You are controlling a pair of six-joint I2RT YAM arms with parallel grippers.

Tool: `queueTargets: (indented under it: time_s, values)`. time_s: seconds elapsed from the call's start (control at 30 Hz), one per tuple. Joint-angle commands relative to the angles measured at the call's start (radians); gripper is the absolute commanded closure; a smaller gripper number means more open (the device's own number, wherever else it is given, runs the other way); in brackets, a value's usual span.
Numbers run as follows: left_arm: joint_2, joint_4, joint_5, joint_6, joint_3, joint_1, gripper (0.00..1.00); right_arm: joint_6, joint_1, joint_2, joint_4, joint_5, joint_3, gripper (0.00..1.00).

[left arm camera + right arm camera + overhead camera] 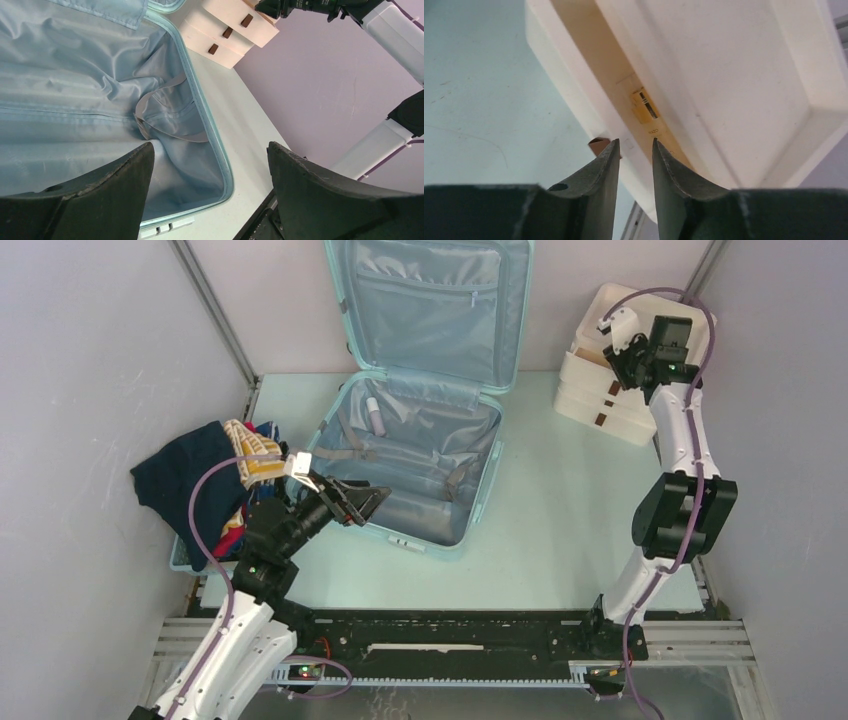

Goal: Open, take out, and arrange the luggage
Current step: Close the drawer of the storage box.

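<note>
Mint-blue ribbed hard-shell suitcase [420, 465] lies open at centre, lid raised behind | left gripper [210, 145] spread wide, empty, at its near-left rim | right gripper [634, 142] narrowly parted, gripping nothing, over cream-white plastic drawer box [724, 75]

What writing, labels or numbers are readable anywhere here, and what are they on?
No text is readable in any view.
Yellowish label inside the box: dark barcode-like bars with a tiny line of print below, too blurred to read.
White tab on the near rim of the suitcase: small dark marks, too small to read.
</note>
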Motion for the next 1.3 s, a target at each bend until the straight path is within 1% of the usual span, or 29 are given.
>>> queueTargets:
  time_s: [0.0, 0.07, 0.1, 0.13, 0.17, 0.2, 0.27, 0.33, 0.4, 0.5, 0.57, 0.67, 0.8, 0.9, 0.97, 1.07, 1.13, 1.2, 1.27]
  values:
    - [0.013, 0.016, -0.001, 0.021, -0.011, 0.0, 0.12, -0.037, -0.015, 0.031, -0.044, -0.026, 0.132, 0.59]
    - [0.015, 0.018, -0.002, 0.022, -0.012, 0.0, 0.12, -0.107, -0.015, 0.043, -0.185, -0.145, 0.209, 0.47]
    - [0.016, 0.018, -0.004, 0.023, -0.012, 0.0, 0.12, -0.134, -0.012, 0.044, -0.249, -0.184, 0.231, 0.36]
    - [0.017, 0.019, -0.004, 0.023, -0.012, 0.0, 0.12, -0.174, -0.006, 0.038, -0.279, -0.202, 0.235, 0.17]
    - [0.018, 0.021, -0.006, 0.023, -0.012, 0.0, 0.12, -0.195, 0.0, 0.028, -0.281, -0.2, 0.224, 0.11]
    - [0.022, 0.022, -0.004, 0.023, -0.011, -0.001, 0.12, -0.208, 0.007, 0.019, -0.262, -0.184, 0.205, 0.02]
    - [0.03, 0.026, -0.001, 0.022, -0.008, -0.001, 0.12, -0.229, 0.015, 0.009, -0.21, -0.15, 0.177, 0.0]
    - [0.039, 0.029, 0.002, 0.02, -0.006, 0.001, 0.12, -0.243, 0.017, 0.026, -0.184, -0.123, 0.188, 0.0]
    - [0.045, 0.03, 0.003, 0.02, -0.002, 0.0, 0.12, -0.264, 0.02, 0.082, -0.2, -0.095, 0.248, 0.0]
    - [0.048, 0.027, 0.001, 0.02, 0.001, 0.0, 0.13, -0.271, 0.021, 0.183, -0.273, -0.076, 0.393, 0.0]
    - [0.05, 0.023, -0.002, 0.022, 0.003, 0.001, 0.12, -0.272, 0.02, 0.23, -0.279, -0.069, 0.459, 0.0]
    - [0.056, 0.019, -0.007, 0.022, 0.006, 0.001, 0.13, -0.291, 0.026, 0.262, -0.271, -0.068, 0.468, 0.0]
    - [0.069, 0.015, -0.007, 0.023, 0.015, 0.0, 0.13, -0.261, 0.026, 0.293, -0.26, -0.08, 0.467, 0.0]
    - [0.083, 0.015, -0.002, 0.023, 0.024, 0.001, 0.13, -0.254, 0.022, 0.323, -0.23, -0.048, 0.468, 0.0]
    - [0.091, 0.014, -0.001, 0.022, 0.029, 0.0, 0.13, -0.25, 0.016, 0.333, -0.231, -0.055, 0.477, 0.0]
    - [0.098, 0.015, -0.003, 0.018, 0.029, 0.001, 0.13, -0.195, -0.008, 0.333, -0.272, -0.155, 0.515, 0.01]
    - [0.102, 0.022, -0.004, 0.014, 0.026, 0.0, 0.13, -0.14, -0.036, 0.327, -0.315, -0.263, 0.552, 0.01]
    - [0.112, 0.03, -0.001, 0.009, 0.025, 0.0, 0.12, -0.101, -0.063, 0.317, -0.355, -0.411, 0.567, 0.01]
    - [0.12, 0.041, 0.004, 0.002, 0.025, 0.0, 0.12, -0.084, -0.076, 0.309, -0.367, -0.477, 0.565, 0.01]
